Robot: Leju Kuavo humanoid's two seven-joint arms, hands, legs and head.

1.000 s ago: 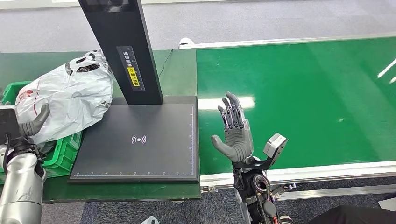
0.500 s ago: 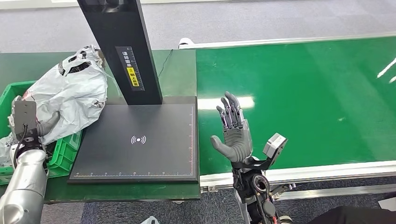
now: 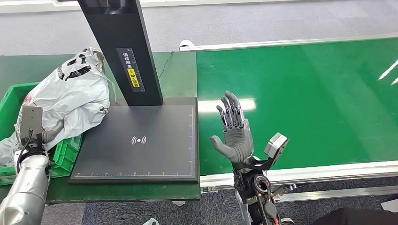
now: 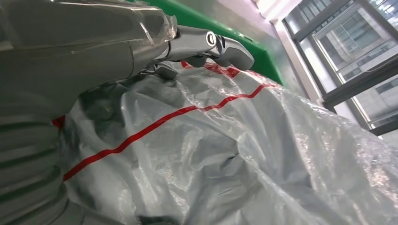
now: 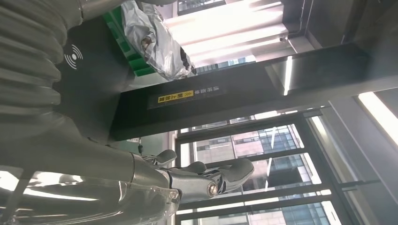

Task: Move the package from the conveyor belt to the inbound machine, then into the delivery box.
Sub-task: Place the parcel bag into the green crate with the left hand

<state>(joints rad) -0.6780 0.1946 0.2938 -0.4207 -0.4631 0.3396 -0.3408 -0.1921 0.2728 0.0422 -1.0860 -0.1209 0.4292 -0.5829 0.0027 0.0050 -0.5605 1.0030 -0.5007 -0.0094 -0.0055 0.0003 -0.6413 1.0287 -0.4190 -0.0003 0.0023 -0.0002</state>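
right now your left hand (image 3: pixel 41 133) is resting against the package (image 3: pixel 70 101), a crinkled grey-white plastic mailer with red stripes. it is lying partly in the green delivery box (image 3: pixel 14 96), slumping over the box's edge toward the flat black inbound machine (image 3: pixel 141 140). its long axis is running away from you, with the bulk just beyond your left fingers (image 4: pixel 211 44). whether those fingers are gripping the film, you cannot tell. your right hand (image 3: pixel 233 129) is hovering, fingers spread and holding nothing, over the smooth green conveyor belt (image 3: pixel 305 93), well apart from the package.
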